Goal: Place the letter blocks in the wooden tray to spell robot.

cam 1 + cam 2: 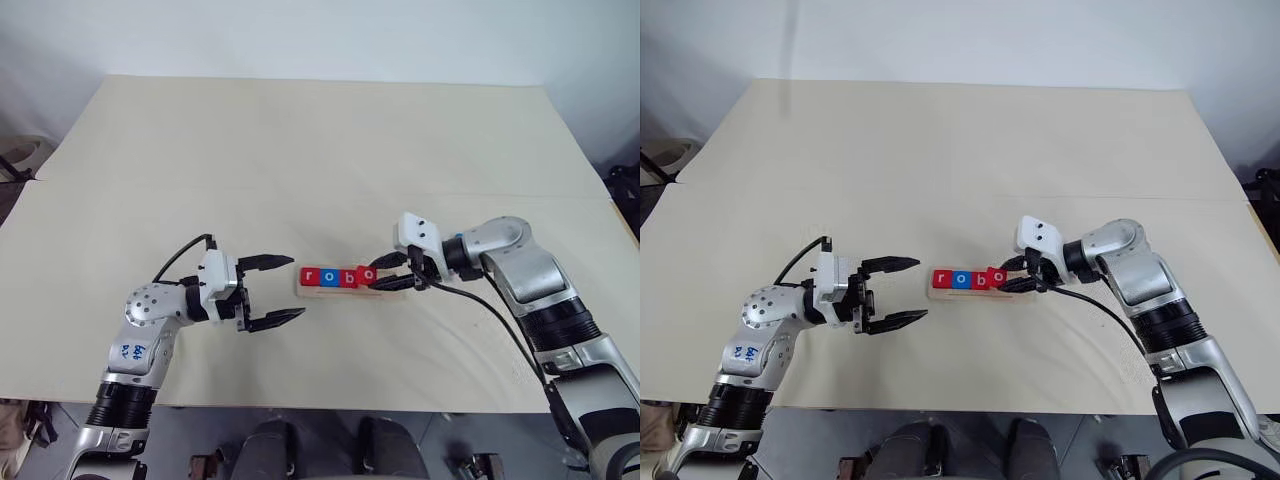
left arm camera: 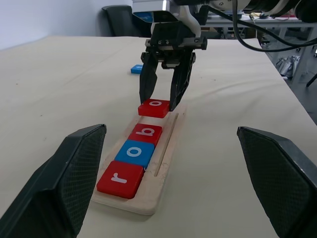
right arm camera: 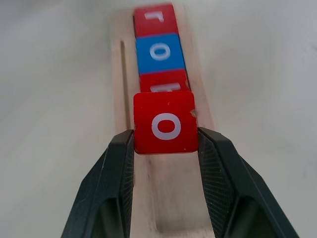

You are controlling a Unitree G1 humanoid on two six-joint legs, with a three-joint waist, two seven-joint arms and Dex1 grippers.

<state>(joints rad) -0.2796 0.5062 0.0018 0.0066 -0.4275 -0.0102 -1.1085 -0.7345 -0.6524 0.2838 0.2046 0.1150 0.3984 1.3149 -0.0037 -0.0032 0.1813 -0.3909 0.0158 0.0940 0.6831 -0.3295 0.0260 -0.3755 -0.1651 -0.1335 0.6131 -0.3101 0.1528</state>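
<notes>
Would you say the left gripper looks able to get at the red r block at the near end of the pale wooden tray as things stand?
Probably yes. The left gripper is open, aimed at the pale wooden tray's end where the red r block lies, with bare table between them. The right gripper is busy at the far end.

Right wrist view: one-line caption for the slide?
Right gripper jaws clamp a red square "o" block above the pale wooden tray, in front of seated red "r", blue "o", red "b".

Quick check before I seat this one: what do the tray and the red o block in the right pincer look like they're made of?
Wooden tray: pale unfinished-looking wood, matte, with a cut groove running lengthwise. Red o block, clamped in the right pincer: likely smooth painted wood or plastic, slight sheen, rounded corners, white printed letter; which one is unclear.
</notes>
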